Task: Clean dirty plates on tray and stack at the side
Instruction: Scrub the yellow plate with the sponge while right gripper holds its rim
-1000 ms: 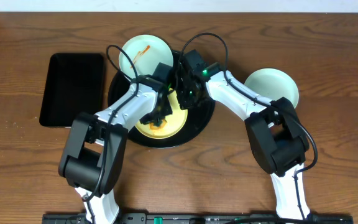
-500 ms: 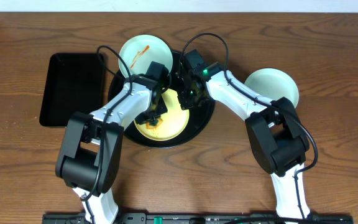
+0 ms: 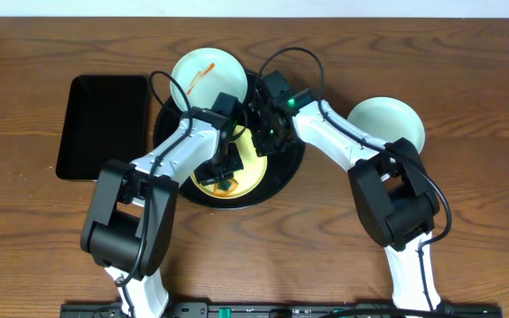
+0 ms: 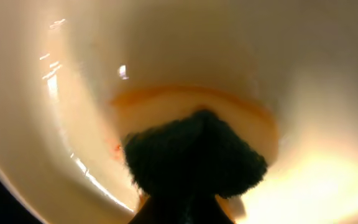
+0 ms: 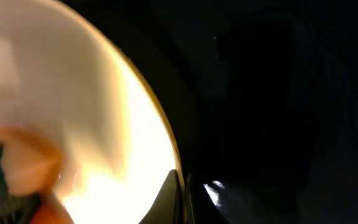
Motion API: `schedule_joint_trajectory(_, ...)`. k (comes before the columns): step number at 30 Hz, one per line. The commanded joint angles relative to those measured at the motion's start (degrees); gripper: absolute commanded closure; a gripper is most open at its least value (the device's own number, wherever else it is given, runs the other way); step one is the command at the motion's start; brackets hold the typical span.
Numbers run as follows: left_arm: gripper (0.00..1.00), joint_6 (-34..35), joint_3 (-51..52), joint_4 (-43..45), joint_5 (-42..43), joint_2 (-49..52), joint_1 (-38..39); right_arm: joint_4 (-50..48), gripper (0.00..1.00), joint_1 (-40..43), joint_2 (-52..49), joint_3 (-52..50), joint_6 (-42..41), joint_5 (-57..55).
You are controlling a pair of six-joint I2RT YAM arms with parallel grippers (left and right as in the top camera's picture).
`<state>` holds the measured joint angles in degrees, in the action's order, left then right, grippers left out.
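Yellow plate [image 3: 253, 170]: centre of tray [image 3: 292, 163]; small red sauce traces sit just beside the sponge.
Left gripper [image 3: 220, 177]: clenched on sponge, pressed directly onto plate; nearer arm.
Right gripper [image 3: 264, 141]: closed, apparently pinching plate's far-right rim.

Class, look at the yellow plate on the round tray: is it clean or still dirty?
Still dirty. The left wrist view shows small red sauce traces on the yellow plate, just left of the sponge pressed against it.

Blurry, glare-washed wrist views (overhead sharp)
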<state>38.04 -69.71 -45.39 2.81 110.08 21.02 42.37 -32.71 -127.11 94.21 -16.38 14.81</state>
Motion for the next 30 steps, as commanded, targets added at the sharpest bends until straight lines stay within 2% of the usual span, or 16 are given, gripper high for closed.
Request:
schedule_joint_trajectory(1, 0.92, 8.85, 1.25, 0.68, -10.82, 1.16, -0.74, 0.15, 0.99, 0.44, -0.37, -0.26, -0.72, -0.42)
schedule_joint_trajectory(3, 0.93, 12.20, 1.25, 0.46, -10.67, 1.16, -0.48, 0.11, 0.99, 0.44, -0.37, -0.26, -0.74, -0.42)
schedule_joint_trajectory(10, 0.93, 12.44, 1.25, 0.42, -3.78, 1.16, 0.50, 0.04, 0.99, 0.44, -0.42, -0.26, -0.72, -0.44)
schedule_joint_trajectory(13, 0.93, 4.07, 1.25, 2.34, 3.21, 1.16, 0.48, 0.11, 0.99, 0.44, -0.42, -0.26, -0.72, -0.46)
schedule_joint_trajectory(15, 0.92, -0.24, 1.25, 3.76, 4.70, 1.16, 0.50, 0.17, 0.99, 0.44, -0.42, -0.26, -0.72, -0.44)
schedule_joint_trajectory(20, 0.93, -6.58, 1.25, 6.82, 3.87, 1.16, -0.15, 0.55, 0.99, 0.37, -0.42, -0.37, -0.72, -0.42)
schedule_joint_trajectory(25, 0.93, -5.62, 1.25, 7.48, -0.92, 1.16, -2.21, 0.90, 0.99, 0.44, -0.42, -1.62, -1.05, -0.52)
schedule_joint_trajectory(30, 0.92, -4.35, 1.25, 6.36, -1.38, 1.16, -4.37, 0.46, 0.99, 1.11, -0.42, -4.09, -3.32, -1.05)
